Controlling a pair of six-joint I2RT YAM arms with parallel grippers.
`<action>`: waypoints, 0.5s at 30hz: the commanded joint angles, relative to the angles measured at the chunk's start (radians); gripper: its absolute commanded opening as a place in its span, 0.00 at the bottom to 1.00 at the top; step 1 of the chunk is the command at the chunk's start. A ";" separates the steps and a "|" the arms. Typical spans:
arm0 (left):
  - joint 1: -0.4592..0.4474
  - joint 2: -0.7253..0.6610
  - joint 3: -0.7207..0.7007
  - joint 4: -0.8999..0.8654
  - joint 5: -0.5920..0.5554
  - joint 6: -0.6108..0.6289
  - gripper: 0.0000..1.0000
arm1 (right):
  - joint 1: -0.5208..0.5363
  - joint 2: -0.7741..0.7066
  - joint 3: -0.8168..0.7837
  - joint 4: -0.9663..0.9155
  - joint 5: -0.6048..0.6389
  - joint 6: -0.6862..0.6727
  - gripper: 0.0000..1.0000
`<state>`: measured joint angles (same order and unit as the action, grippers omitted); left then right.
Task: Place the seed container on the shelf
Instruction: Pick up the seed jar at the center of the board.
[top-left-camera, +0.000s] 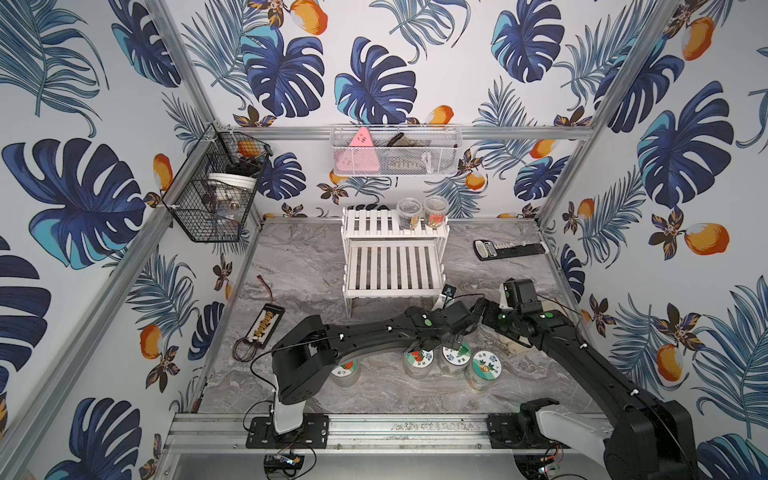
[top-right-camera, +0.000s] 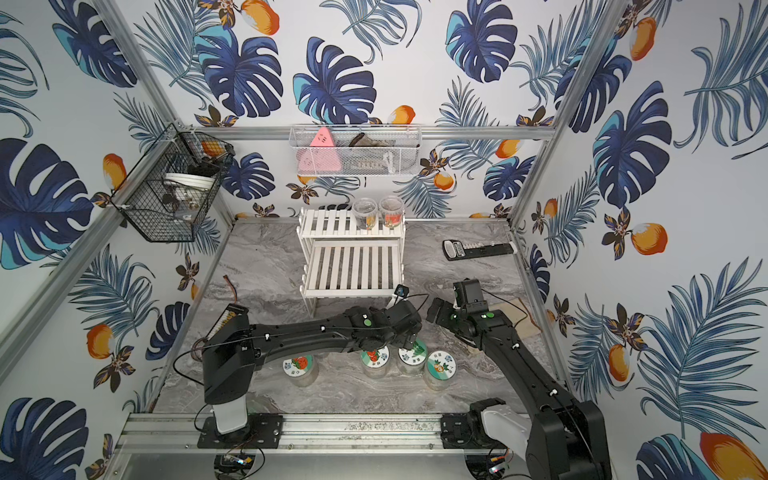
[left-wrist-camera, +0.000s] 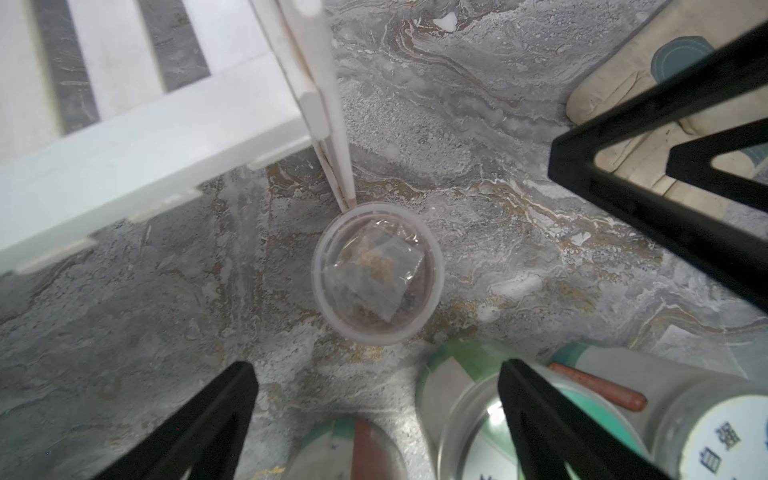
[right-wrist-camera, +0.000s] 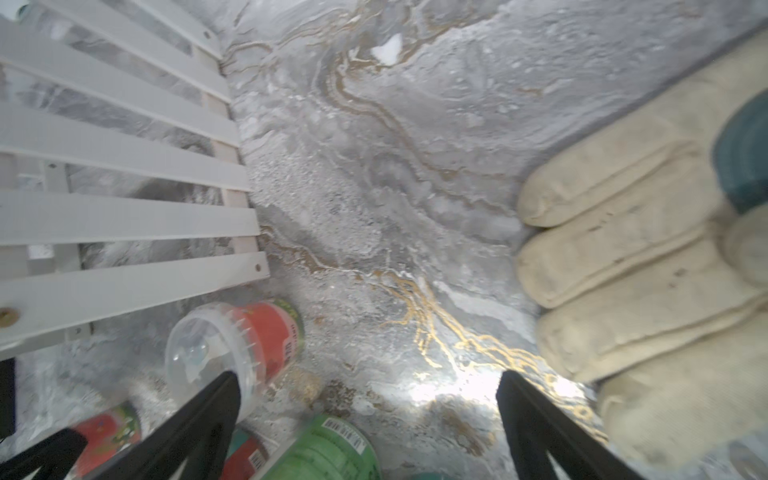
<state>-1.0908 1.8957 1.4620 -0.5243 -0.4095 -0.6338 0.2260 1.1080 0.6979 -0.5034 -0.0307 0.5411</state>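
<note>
Your left gripper (left-wrist-camera: 378, 365) has its fingers wide apart and holds nothing; it hangs over the marble table (left-wrist-camera: 498, 124) with the seed container (left-wrist-camera: 376, 274) just ahead of its fingertips; this container stands upright on the table, just beside the foot of a front leg of the shelf (left-wrist-camera: 145, 137), not on it; your right gripper (right-wrist-camera: 369, 374) is also spread wide and empty, near a pale glove (right-wrist-camera: 644, 270); in both top views the left arm (top-left-camera: 374, 328) covers this container, but there you see two jars (top-left-camera: 409, 212) on the upper tier and a row of lidded containers (top-left-camera: 418, 361) on the table.
</note>
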 joint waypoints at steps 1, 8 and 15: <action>-0.004 0.041 0.042 -0.061 -0.029 -0.040 0.99 | -0.001 -0.007 -0.007 -0.048 0.110 0.043 1.00; -0.004 0.113 0.137 -0.117 -0.076 -0.045 0.99 | -0.001 0.000 0.000 -0.041 0.050 0.003 1.00; 0.010 0.155 0.175 -0.127 -0.076 -0.055 0.99 | 0.000 -0.010 -0.004 -0.023 0.012 -0.021 1.00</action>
<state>-1.0897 2.0407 1.6268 -0.6289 -0.4740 -0.6666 0.2260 1.1030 0.6926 -0.5327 -0.0063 0.5377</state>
